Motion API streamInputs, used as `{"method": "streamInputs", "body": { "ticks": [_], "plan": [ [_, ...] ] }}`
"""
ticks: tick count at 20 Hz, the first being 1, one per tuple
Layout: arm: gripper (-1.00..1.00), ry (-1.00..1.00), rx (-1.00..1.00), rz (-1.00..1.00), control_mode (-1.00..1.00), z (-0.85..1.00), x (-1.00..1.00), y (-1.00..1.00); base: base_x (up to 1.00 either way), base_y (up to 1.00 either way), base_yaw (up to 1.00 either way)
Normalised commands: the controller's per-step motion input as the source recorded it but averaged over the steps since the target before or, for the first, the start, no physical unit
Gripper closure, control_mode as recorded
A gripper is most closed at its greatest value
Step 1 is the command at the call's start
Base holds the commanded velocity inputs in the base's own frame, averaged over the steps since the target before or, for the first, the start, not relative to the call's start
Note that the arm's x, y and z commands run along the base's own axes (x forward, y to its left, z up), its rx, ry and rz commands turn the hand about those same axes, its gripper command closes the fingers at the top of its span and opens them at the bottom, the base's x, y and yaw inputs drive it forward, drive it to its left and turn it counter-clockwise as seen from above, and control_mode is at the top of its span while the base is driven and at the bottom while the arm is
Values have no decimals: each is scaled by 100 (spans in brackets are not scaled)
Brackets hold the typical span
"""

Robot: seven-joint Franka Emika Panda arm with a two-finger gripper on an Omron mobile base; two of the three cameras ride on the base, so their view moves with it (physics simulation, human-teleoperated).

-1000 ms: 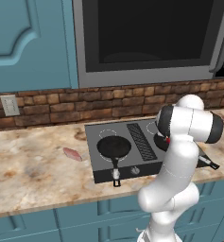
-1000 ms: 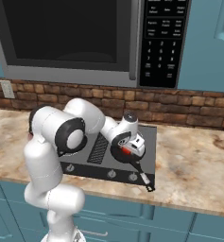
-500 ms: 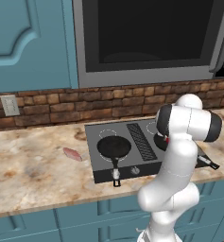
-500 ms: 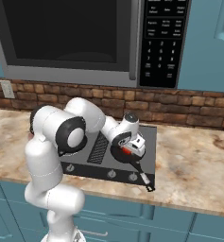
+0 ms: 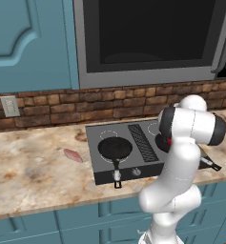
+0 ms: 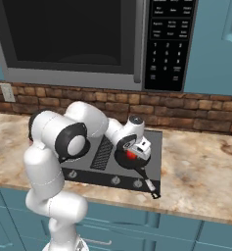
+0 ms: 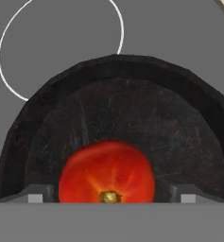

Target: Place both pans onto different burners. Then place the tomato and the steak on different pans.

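Observation:
A red tomato rests inside a black pan on the right side of the cooktop. My gripper hangs just over it, open, with a dark fingertip on each side and a gap to the tomato. From the right base view the gripper is low over this pan and the tomato. The other pan sits on the front left burner. The steak lies on the counter left of the cooktop.
A white burner ring lies beyond the right pan. That pan's handle sticks out past the cooktop's front edge. A ribbed centre vent splits the cooktop. A brick wall and a microwave stand behind.
The arm stays low over the right pan with the tomato in it. Pans, tomato and steak have not moved.

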Motion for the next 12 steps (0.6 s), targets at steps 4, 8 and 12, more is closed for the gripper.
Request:
{"method": "streamInputs", "body": {
  "ticks": [4,8,12],
  "plan": [
    [-100,-5,0,0,-100,50,-3,0,0,0,0],
    [-100,-3,-4,1,-100,47,-39,18,0,0,0],
    [-100,0,-5,4,-100,33,-50,44,0,0,0]
  ]
}}
